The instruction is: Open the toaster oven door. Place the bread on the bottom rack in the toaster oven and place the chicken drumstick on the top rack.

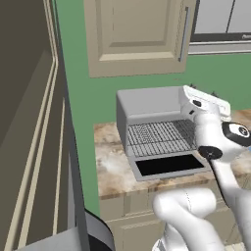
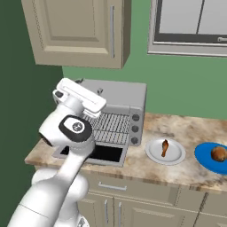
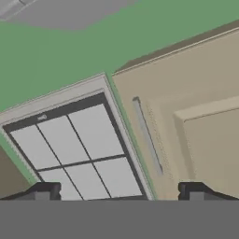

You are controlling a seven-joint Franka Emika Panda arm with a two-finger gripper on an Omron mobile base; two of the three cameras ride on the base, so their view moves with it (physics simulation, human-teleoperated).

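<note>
So the toaster oven door (image 1: 169, 165) is already flopped down flat on the counter (image 2: 177, 170) in front of the toaster oven (image 2: 116, 95), racks showing, which means your next job looks like fetching food. The gripper (image 3: 121, 190) is up by the oven's top, tilted at the wall cabinet (image 3: 196, 116) and window, fingertips spread wide and holding nothing. Swing right: the chicken drumstick (image 2: 165, 147) lies on the white plate (image 2: 153, 156) just right of the oven, the bread (image 2: 218, 153) on the blue plate (image 2: 205, 160) farther right, so come down vertically and keep clear of the knobs.
</note>
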